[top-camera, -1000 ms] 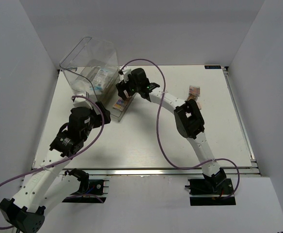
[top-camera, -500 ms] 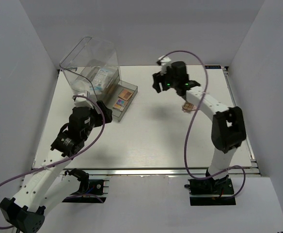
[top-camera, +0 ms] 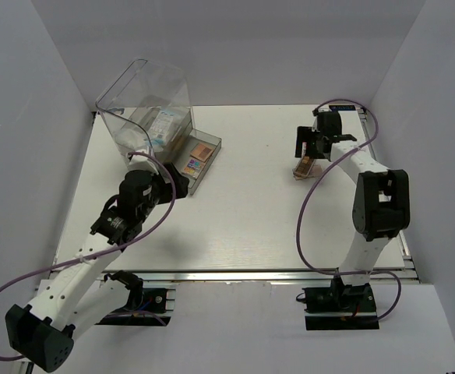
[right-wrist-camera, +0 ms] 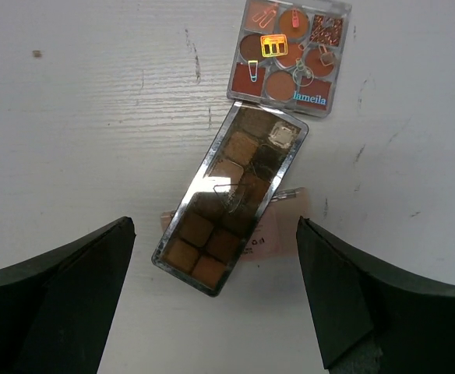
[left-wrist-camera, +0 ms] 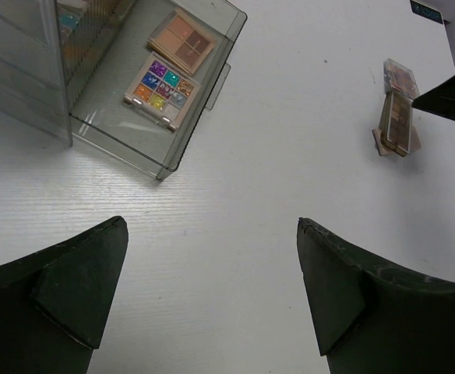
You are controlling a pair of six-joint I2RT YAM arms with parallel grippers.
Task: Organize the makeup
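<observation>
Three eyeshadow palettes lie together at the right of the table: a long brown one (right-wrist-camera: 231,199), a square one with round pans (right-wrist-camera: 290,54), and a flat pink one (right-wrist-camera: 286,226) under the long one. My right gripper (right-wrist-camera: 214,226) hangs open just above them (top-camera: 305,167), a finger on each side of the long palette's near end, touching nothing. The pulled-out drawer (left-wrist-camera: 204,117) holds a colourful palette (left-wrist-camera: 159,89) and a tan palette (left-wrist-camera: 181,41). My left gripper (left-wrist-camera: 212,234) is open and empty over bare table, just in front of the drawer (top-camera: 199,156).
The large clear drawer box (top-camera: 146,109) stands at the back left, with white and pale-blue items (top-camera: 164,125) inside. Grey walls close in the table on three sides. A metal rail (top-camera: 387,195) runs along the right edge.
My right arm has swung from the drawer across to the right and now hovers over the palettes there. Its jaws narrowed briefly and reopened. The left arm has edged slightly towards the drawer.
</observation>
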